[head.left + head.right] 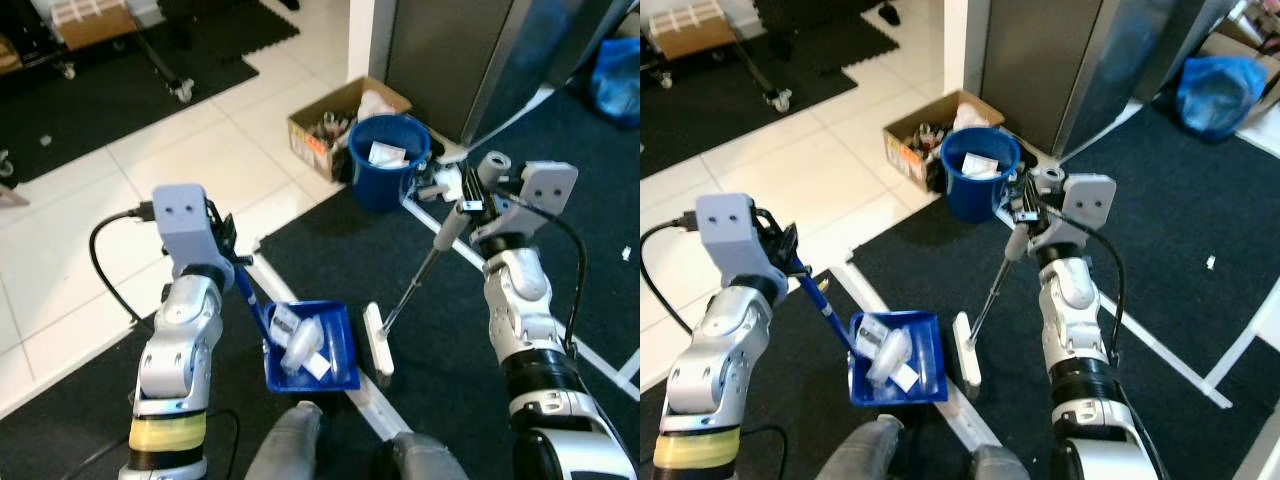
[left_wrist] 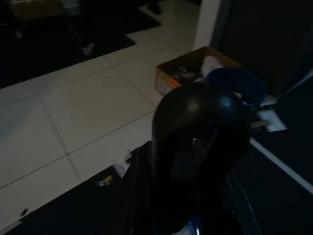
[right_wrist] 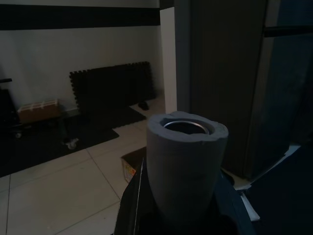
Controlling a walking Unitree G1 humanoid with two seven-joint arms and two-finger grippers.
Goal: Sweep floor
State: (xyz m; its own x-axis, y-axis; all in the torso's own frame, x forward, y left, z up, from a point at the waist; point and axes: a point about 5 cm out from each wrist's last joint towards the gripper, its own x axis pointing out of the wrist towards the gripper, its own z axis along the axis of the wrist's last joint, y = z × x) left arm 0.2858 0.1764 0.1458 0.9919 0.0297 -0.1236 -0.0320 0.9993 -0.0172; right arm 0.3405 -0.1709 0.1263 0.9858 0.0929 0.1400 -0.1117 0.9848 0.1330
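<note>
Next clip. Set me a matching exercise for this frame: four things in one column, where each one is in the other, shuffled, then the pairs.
Things:
1. dustpan
2. broom
3. blue bucket
4. cardboard box

Places:
A. on the white tiles beside the bucket
B. handle in the left gripper, holding swept-up litter
C. on the dark mat ahead, paper inside
D. handle in the right gripper, head on the mat

Pairs: 1-B, 2-D, 3-C, 4-A

White tiled floor meets dark carpet; a grey cabinet stands behind.
</note>
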